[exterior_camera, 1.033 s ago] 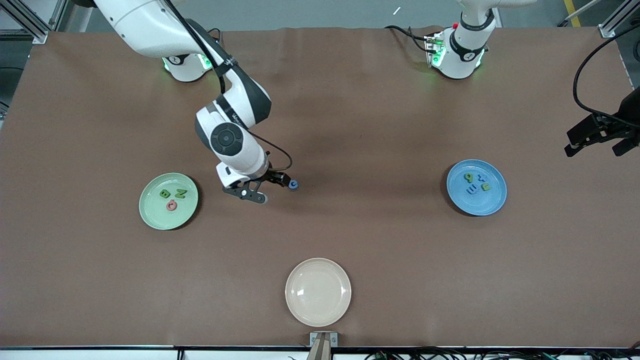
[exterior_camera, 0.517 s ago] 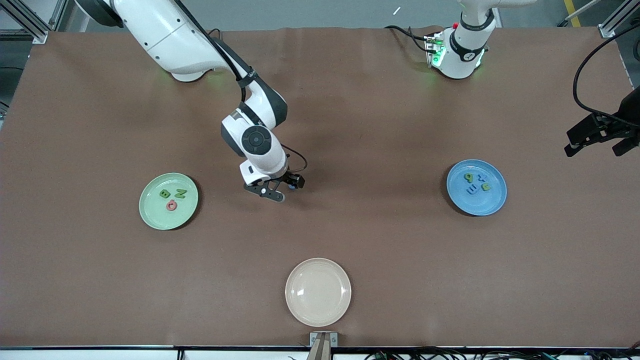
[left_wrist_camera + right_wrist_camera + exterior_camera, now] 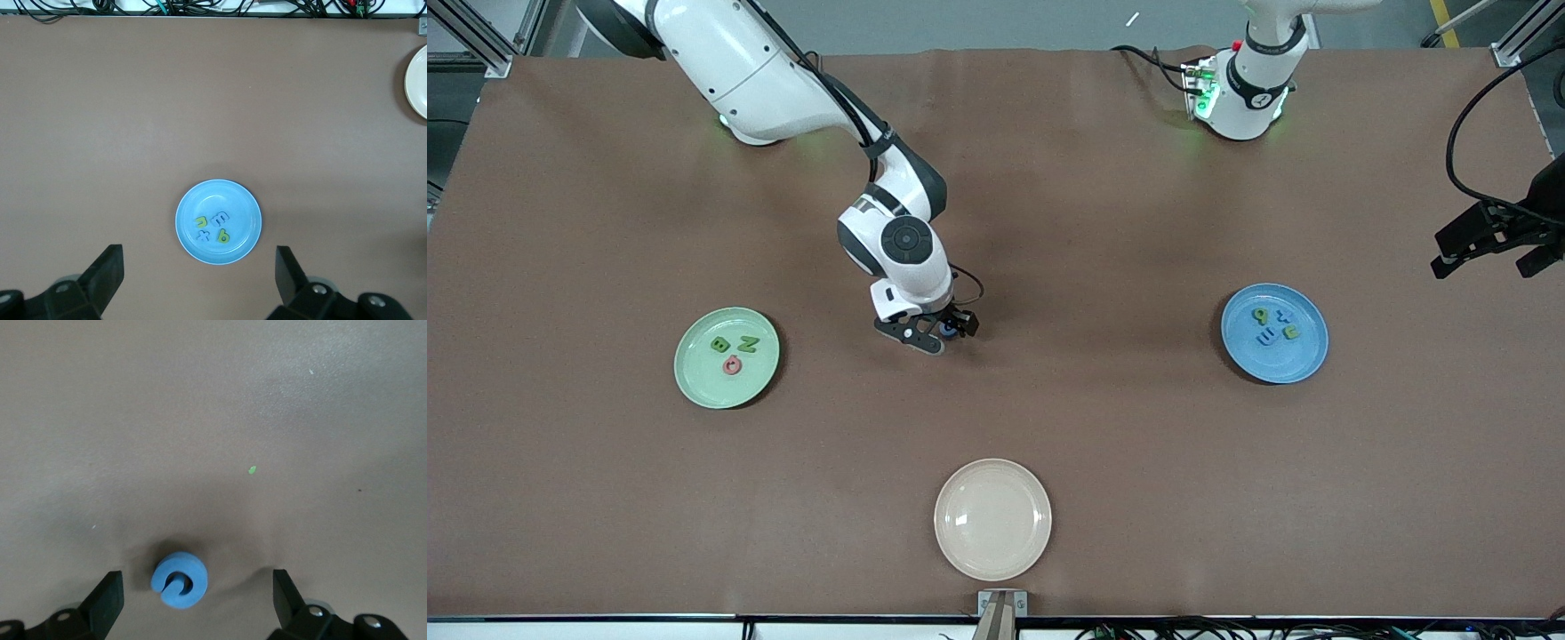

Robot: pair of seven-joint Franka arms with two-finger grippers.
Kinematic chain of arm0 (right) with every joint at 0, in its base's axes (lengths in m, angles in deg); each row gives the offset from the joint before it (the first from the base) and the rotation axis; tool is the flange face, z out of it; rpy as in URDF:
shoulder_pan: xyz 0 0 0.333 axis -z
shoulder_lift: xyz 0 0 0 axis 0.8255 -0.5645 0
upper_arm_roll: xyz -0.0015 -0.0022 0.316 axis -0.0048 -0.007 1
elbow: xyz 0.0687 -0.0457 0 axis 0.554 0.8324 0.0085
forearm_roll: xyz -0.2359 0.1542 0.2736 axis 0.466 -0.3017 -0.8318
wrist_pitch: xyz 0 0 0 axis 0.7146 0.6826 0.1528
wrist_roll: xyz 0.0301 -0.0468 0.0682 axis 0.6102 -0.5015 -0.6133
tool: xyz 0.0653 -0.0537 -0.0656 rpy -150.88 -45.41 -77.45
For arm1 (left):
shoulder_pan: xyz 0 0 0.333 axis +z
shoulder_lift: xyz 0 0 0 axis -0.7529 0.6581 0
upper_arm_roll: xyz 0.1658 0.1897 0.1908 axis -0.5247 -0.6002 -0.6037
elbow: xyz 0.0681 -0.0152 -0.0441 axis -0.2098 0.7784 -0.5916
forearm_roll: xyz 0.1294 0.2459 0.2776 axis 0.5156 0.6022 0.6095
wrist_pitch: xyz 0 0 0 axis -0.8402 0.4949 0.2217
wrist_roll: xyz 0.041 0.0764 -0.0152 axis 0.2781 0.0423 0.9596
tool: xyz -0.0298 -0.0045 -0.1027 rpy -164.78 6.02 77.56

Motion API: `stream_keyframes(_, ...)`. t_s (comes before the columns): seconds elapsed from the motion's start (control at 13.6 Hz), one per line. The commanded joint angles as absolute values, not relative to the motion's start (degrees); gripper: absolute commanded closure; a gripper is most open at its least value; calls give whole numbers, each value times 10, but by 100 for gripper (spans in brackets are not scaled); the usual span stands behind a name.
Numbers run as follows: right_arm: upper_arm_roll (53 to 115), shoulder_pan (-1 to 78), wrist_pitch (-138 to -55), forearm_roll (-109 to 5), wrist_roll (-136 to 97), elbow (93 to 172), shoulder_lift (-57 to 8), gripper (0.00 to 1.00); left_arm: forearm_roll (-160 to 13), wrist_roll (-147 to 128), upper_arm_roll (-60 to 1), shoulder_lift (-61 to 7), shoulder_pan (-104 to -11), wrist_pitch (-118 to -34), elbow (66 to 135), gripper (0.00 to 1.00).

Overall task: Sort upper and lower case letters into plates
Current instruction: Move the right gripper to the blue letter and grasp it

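Front: my right gripper (image 3: pixel 945 331) low over blue letter (image 3: pixel 946 330) mid-table, green plate (image 3: pixel 727 357) and blue plate (image 3: pixel 1274 333) holding letters, left wrist: left gripper (image 3: pixel 199 277) waiting, jaws spread, right wrist: jaws spread around letter, not touching.

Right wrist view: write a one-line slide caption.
Open right tool straddling a blue foam letter lying flat on the brown table.

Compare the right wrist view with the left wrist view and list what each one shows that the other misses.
Only the right wrist view shows the lone blue letter lying on the table between the open right claw fingers. Only the left wrist view shows the blue plate holding four letters, an edge of the cream plate, and the open left claw high over the plate. Both show the bare brown table.
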State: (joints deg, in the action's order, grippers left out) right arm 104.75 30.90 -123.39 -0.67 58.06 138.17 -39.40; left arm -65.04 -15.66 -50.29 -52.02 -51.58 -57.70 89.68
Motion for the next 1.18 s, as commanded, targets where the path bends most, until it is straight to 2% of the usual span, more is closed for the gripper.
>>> stream_keyframes(0.0, 1042, 301, -1242, 19, 601, 1378, -402, 11, -657, -166, -505, -524, -517, -566, 892, 0)
stream_keyframes(0.15, 1042, 299, -1245, 19, 601, 1378, -402, 19, -659, -167, -505, -523, -517, -567, 892, 0)
stream_keyframes(0.3, 1042, 296, -1246, 19, 601, 1378, -402, 23, -659, -166, -505, -523, -517, -566, 892, 0)
stream_keyframes(0.52, 1042, 296, -1245, 19, 601, 1378, -402, 38, -659, -167, -505, -523, -518, -566, 892, 0)
stream_keyframes(0.66, 1042, 296, -1245, 20, 600, 1378, -402, 56, -658, -167, -505, -523, -518, -566, 892, 0)
stream_keyframes(0.89, 1042, 301, -1244, 23, 598, 1378, -401, 98, -659, -166, -505, -524, -518, -566, 892, 0)
stream_keyframes(1.11, 1042, 308, -1238, 23, 588, 1370, -397, 100, -659, -166, -505, -524, -517, -566, 892, 0)
